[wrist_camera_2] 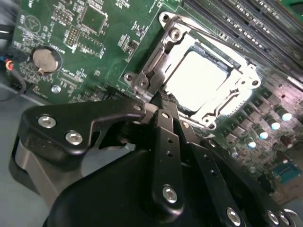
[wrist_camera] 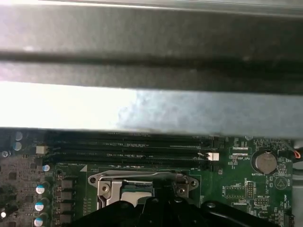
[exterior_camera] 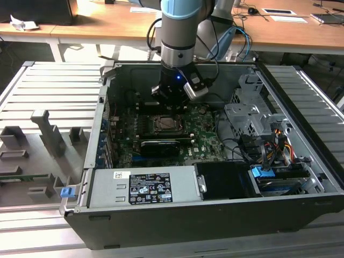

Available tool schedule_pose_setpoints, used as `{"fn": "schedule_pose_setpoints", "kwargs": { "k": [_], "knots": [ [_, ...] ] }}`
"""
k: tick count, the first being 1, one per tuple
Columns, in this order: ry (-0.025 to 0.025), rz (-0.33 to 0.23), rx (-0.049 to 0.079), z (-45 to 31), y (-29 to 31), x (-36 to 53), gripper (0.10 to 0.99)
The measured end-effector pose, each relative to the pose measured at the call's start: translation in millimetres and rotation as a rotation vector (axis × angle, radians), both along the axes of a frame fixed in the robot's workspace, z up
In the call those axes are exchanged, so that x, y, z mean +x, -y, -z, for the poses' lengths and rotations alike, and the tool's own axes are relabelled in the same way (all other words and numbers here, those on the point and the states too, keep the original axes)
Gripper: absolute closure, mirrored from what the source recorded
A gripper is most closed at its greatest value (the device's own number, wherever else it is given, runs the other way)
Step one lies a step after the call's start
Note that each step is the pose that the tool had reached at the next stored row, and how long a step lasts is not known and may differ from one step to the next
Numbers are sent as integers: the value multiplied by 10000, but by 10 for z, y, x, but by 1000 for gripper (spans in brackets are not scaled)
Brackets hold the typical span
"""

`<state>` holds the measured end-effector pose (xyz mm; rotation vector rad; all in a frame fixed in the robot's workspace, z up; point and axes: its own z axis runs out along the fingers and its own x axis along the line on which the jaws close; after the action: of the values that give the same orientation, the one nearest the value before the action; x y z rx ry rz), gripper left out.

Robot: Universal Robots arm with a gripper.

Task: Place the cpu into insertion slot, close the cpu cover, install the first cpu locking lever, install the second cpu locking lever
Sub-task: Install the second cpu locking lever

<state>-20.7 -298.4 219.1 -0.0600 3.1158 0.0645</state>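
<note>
Inside the open computer case, the insertion slot [exterior_camera: 164, 124] sits in the middle of the green motherboard [exterior_camera: 207, 137]. The cpu [wrist_camera_2: 199, 78] lies flat in it, its pale face glaring under light. The cpu cover [wrist_camera_2: 154, 64] is a silver frame lying down around the chip. A thin lever rod [wrist_camera_2: 203, 33] runs along one edge of the socket. My gripper [wrist_camera_2: 165, 101] hangs just above the socket's edge, fingers drawn together with nothing visible between them. In the exterior view the gripper [exterior_camera: 172, 102] is right behind the slot. The first wrist view shows the socket's edge [wrist_camera: 142, 182] below the case wall.
A long black card [exterior_camera: 158, 146] lies in front of the socket, and the power supply [exterior_camera: 142, 188] beyond it. Memory slots [wrist_camera_2: 246, 19] run beside the socket. A coin battery [wrist_camera_2: 46, 60] sits on the board. The drive cage [exterior_camera: 252, 115] and cables [exterior_camera: 269, 148] fill the exterior view's right.
</note>
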Motion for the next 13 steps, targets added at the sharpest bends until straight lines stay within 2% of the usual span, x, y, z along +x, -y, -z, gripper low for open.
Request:
{"fn": "schedule_pose_setpoints", "kwargs": {
  "k": [5, 11, 13],
  "knots": [
    [-1, -1, -1, -151, 0, 0, 980],
    [0, -2, 0, -156, 61, 0, 980],
    [0, -1, 0, -156, 108, 0, 980]
  ]
}}
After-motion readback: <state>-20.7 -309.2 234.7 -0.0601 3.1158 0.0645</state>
